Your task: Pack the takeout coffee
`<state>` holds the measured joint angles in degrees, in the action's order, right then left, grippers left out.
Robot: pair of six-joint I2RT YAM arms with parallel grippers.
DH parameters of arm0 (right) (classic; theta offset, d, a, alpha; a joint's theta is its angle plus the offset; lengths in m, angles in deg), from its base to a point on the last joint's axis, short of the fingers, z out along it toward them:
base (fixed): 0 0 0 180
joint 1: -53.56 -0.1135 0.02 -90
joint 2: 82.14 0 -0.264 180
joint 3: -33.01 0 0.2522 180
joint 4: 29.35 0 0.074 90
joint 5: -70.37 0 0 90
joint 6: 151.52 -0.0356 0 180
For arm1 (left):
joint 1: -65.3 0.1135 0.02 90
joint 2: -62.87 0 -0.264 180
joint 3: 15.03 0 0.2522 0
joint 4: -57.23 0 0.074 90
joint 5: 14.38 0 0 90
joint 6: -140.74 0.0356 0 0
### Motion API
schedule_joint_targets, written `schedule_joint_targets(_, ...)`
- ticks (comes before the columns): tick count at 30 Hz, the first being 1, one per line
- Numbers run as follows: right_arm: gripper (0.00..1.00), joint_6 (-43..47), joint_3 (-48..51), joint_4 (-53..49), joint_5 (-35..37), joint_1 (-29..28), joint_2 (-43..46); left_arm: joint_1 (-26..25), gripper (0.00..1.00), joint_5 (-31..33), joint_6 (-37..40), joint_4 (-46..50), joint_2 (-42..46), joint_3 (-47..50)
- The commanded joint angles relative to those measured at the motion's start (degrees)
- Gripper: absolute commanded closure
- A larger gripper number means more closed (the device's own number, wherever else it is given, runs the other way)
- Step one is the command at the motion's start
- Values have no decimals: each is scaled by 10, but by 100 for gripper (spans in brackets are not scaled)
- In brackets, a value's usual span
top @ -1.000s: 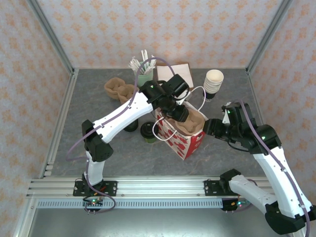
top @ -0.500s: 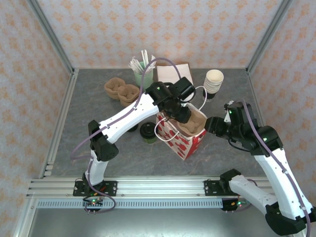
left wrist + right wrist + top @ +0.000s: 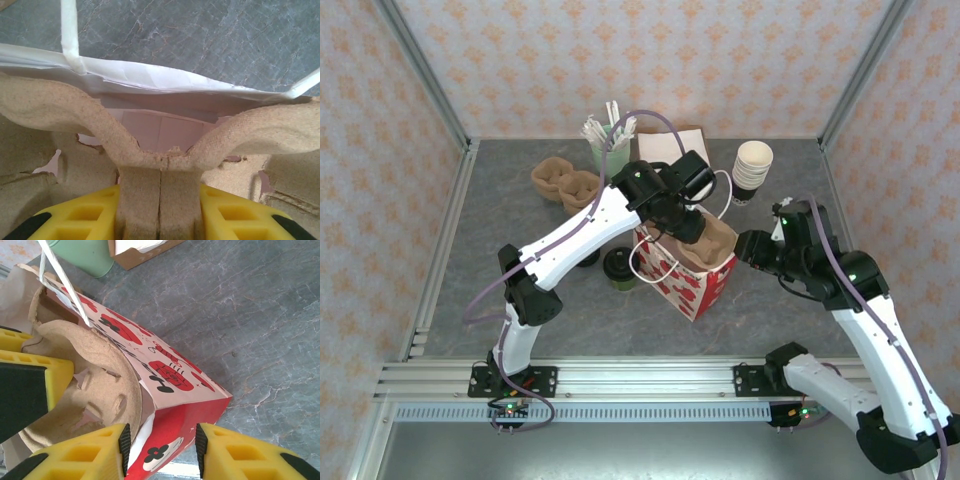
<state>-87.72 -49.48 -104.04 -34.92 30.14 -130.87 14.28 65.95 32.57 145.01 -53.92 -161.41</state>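
Cup [image 3: 620, 266] (round black lid), fibrous tray [image 3: 50, 105]

A red bag [image 3: 695, 288] with black and white pictures sits near the middle of the grey tabletop [image 3: 500, 230]. One white handle loop hangs to the left, the other stands at the back right. A brown cup tray [image 3: 720, 240] sticks out of the bag's top. At the far left lies a second tray [image 3: 565, 182]. Along the far edge stand a green cup [image 3: 610, 157] full of white sticks, a brown box [image 3: 698, 138], and some stacked cream cups [image 3: 753, 160] on the right.
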Motion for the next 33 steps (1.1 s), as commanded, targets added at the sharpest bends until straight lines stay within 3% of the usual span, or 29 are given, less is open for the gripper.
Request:
schedule_joint_targets(1, 59, -21, 22, 16, -25, 2, 16, -5, 63, 29, -10, 22, 0, -15)
schedule_joint_targets(6, 69, -54, 57, 40, -56, 3, 25, -4, 63, 39, -10, 27, -5, -15)
schedule_joint_targets(12, 72, -106, 99, 89, -74, 2, 39, -4, 63, 30, -13, 22, -9, -11)
schedule_joint_targets(18, 82, -139, 127, 130, -72, 3, 57, -4, 63, 22, -13, 17, -9, -11)
schedule_joint_targets(33, 83, -149, 122, 103, -30, 3, 111, -4, 63, 29, -19, 18, -8, -7)
